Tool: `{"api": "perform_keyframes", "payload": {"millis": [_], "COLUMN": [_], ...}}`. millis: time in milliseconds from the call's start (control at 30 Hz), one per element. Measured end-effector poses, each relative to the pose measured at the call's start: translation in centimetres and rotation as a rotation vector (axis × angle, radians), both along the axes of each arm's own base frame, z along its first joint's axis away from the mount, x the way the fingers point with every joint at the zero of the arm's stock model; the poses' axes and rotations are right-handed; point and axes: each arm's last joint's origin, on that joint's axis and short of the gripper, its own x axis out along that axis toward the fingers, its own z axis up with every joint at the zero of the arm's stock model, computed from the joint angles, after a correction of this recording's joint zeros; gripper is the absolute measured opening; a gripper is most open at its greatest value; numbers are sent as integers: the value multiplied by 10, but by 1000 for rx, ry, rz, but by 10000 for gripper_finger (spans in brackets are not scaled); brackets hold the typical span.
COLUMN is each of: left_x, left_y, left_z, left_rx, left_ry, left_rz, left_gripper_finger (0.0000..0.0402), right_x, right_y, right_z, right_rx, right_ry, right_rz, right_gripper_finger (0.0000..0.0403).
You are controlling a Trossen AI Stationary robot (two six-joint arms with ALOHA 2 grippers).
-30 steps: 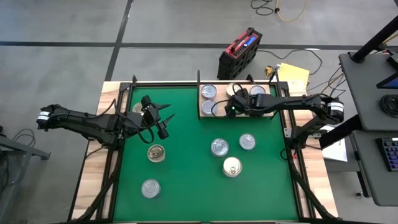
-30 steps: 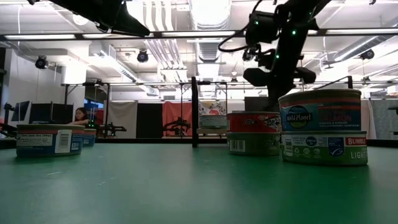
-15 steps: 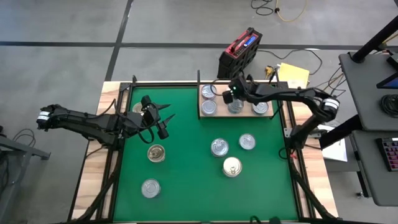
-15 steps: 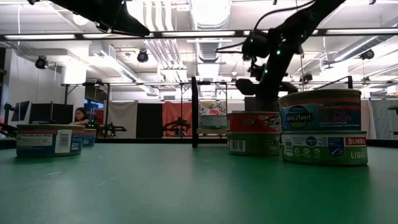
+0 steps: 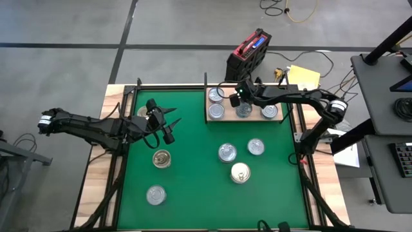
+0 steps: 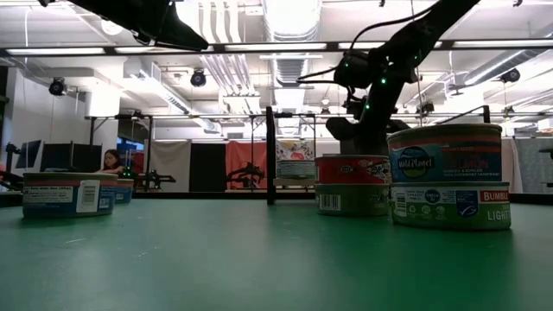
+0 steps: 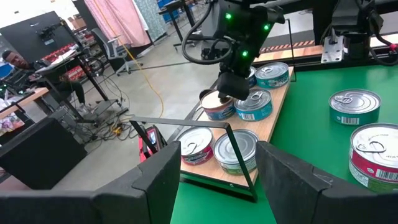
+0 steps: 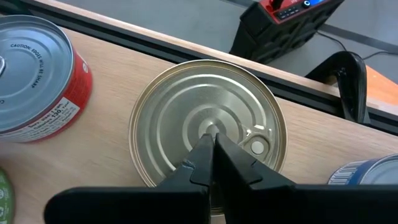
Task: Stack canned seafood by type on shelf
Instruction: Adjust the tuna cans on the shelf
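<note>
On the mat's left side, the left gripper [image 5: 168,124] hovers with fingers spread and nothing between them. A gold-lidded tin [image 5: 161,158] lies just toward the mat's near edge from it, so this arm is much the nearer one for that tin and for the silver tin [image 5: 156,194] further on. Mid-mat sit three more tins [image 5: 239,160].

At the far edge, the shelf [image 5: 209,103] holds tins in a row. The right gripper [image 8: 212,148], fingers pressed together and holding nothing, points at a slant toward the centre of a plain silver lid [image 8: 208,124] there. Beside it a red tin [image 8: 31,74] reads "CAUTION: EDGES MAY BE SHARP".

At table level, stacked cans [image 6: 447,175] read "Wild Planet" and "BUMBLE... LIGHT".
</note>
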Motion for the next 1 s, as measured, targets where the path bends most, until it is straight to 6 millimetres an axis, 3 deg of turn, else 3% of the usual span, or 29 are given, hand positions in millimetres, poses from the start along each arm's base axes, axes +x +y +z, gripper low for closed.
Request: {"api": "perform_keyframes", "payload": {"millis": [1000], "left_x": [0], "left_y": [0], "left_z": [0], "left_rx": [0], "left_ry": [1], "left_rz": [0], "left_gripper_finger": [192], "right_x": [-9], "right_y": [4], "right_z": [-3], "right_rx": [21], "right_ry": [119], "right_rz": [-23], "right_gripper_finger": [9]}}
